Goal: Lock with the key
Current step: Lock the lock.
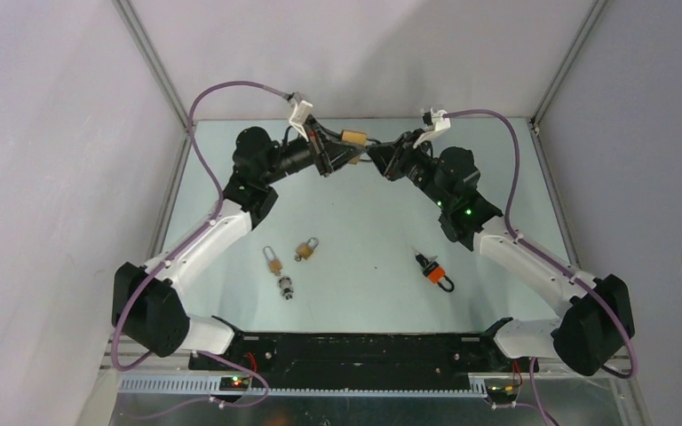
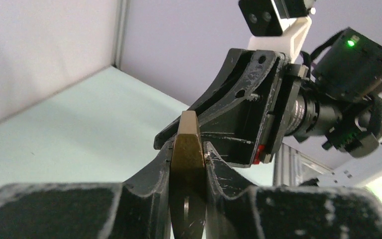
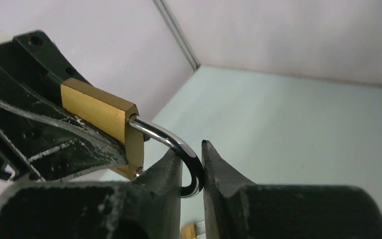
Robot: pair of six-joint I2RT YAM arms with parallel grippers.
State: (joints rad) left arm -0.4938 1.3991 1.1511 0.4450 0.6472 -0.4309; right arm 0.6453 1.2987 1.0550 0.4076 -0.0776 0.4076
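Both arms are up over the far end of the table, left arm and right arm nose to nose, and that is my first worry: the wrists sit so close that any twist could knock one housing into the other. The left gripper is clamped on the brass body of the padlock, which hangs in mid-air between the two tools, well above the surface. The right gripper is pinched on the shackle, right at its bend. If the two pull or push out of line, I reckon the body skids between those scuffed pads, or the smooth steel loop slips out and the lock drops. A crooked push could also jam the shackle instead of seating it. Now for what I can't see. The keyhole face shows in the left wrist view, but I see no key in the lock. Whether the free end of the shackle sits in its hole I cannot tell; the fingers cover it. Down on the table lie two loose padlocks, an orange-tagged piece and a small metal piece; either could be the key, but both are too small to tell.
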